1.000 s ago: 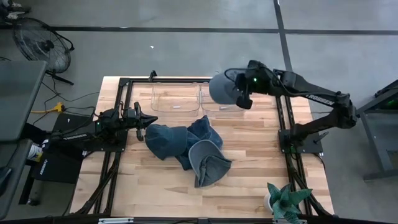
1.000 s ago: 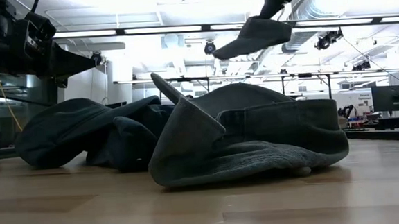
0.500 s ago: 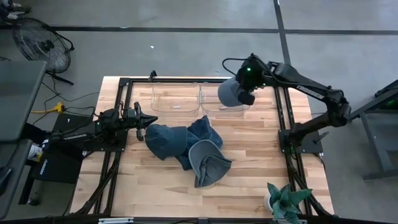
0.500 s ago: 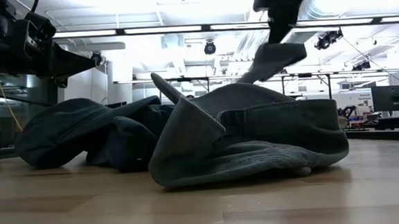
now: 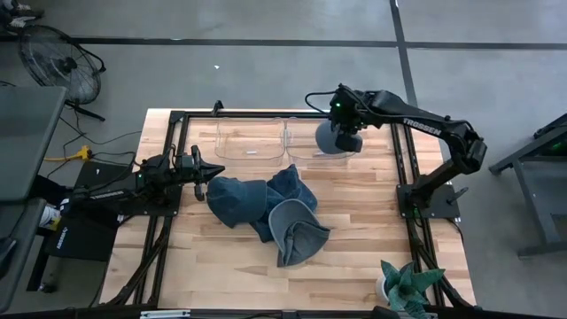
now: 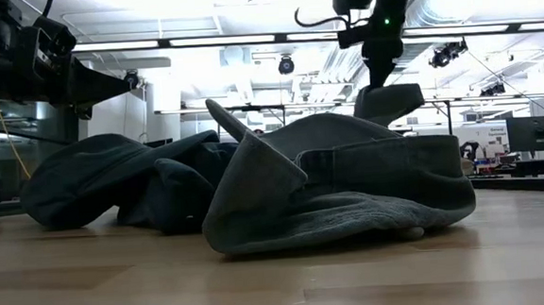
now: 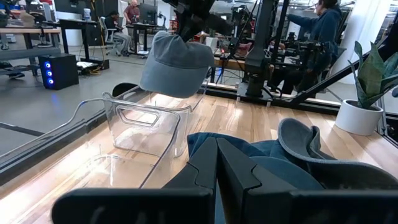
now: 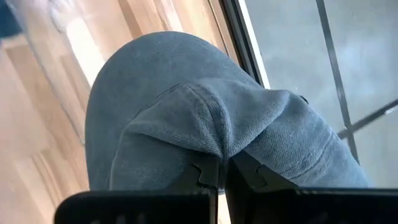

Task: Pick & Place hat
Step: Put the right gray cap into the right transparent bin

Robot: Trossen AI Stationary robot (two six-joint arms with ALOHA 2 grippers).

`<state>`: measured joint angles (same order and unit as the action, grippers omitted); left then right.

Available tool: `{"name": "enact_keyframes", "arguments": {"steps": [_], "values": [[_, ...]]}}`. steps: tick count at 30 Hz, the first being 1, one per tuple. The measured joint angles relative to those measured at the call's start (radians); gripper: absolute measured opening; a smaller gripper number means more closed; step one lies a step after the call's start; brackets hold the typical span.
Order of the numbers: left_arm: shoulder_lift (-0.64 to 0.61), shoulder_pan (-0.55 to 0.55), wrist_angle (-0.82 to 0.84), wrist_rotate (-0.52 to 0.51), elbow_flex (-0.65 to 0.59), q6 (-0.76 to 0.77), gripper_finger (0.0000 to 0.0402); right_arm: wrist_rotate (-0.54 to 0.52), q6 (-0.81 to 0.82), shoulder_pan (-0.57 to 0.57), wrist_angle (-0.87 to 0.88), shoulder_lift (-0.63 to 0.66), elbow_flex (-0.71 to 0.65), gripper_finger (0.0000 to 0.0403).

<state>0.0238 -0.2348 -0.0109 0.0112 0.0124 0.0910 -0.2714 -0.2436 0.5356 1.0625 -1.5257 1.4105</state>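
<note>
Only one text can be read. On the right arm [image 5: 423, 124], in the high view, white letters stand on the dark link and seem to spell "TROSSEN"; they are small, so I am not fully sure of each letter. On the left arm [image 5: 106, 188] there is also a short white marking, but it is too small to read. The hats, the bins and the counter show no readable text, label or number in any view.

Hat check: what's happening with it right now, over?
Right tool shut on grey hat, hanging over right-hand clear bin. Left tool shut, empty, beside hat pile. Nothing blocking the bin.
</note>
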Motion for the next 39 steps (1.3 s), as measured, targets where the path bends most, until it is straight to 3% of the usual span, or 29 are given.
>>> {"name": "enact_keyframes", "arguments": {"steps": [19,30,39], "values": [[0.0,0.0,0.0,0.0,0.0,0.0,0.0001,-0.035,0.025,0.009,0.056,-0.099,0.0,0.0],[0.0,0.0,0.0,0.0,0.0,0.0,0.0001,-0.014,-0.006,0.007,0.016,-0.1,0.0,0.0],[0.0,0.0,0.0,0.0,0.0,0.0,0.0001,-0.063,-0.051,0.008,0.014,-0.1,0.0,0.0]]}}
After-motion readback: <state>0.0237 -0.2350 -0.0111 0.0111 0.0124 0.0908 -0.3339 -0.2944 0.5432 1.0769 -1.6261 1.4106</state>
